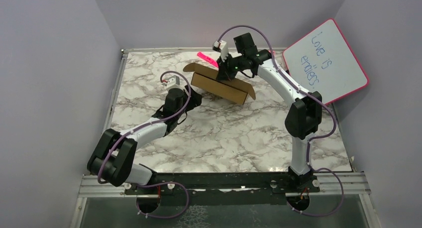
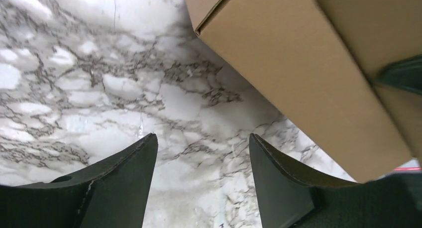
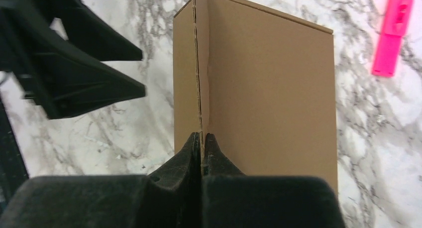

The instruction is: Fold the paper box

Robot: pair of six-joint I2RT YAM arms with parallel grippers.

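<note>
The paper box (image 1: 221, 86) is a brown cardboard shape held up above the far middle of the marble table, partly folded, with a flap raised at the back. My right gripper (image 1: 226, 71) reaches down onto it from the right. In the right wrist view that gripper (image 3: 202, 136) is shut on a thin upright edge of the paper box (image 3: 268, 88). My left gripper (image 1: 191, 96) sits just off the box's left end. In the left wrist view it (image 2: 203, 138) stands open over bare marble, with the paper box (image 2: 298, 63) up and to the right, apart from the fingers.
A pink box cutter lies just behind the box, also seen in the right wrist view. A pink-framed whiteboard (image 1: 326, 61) leans at the right wall. Purple walls close in the table at left, back and right.
</note>
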